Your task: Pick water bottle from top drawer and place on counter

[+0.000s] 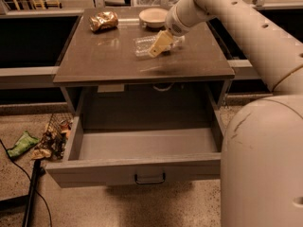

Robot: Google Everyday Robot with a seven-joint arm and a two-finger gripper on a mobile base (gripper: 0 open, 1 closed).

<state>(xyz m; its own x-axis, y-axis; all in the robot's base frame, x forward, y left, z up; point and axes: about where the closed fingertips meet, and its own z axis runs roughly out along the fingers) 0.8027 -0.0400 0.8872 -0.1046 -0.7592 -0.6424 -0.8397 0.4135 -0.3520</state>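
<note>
I see end effector (158,44) right at water bottle (142,45) lying on bench (94,63), can't tell grip state, & top drawer (104,170) open.

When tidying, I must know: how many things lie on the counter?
3: a foil bag at the back left, a bowl at the back middle, a water bottle nearer the front, at the pincer. Arm may hide more.

Crumpled gold foil bag (103,21), pale bowl (153,17), floor litter (51,140)
</note>
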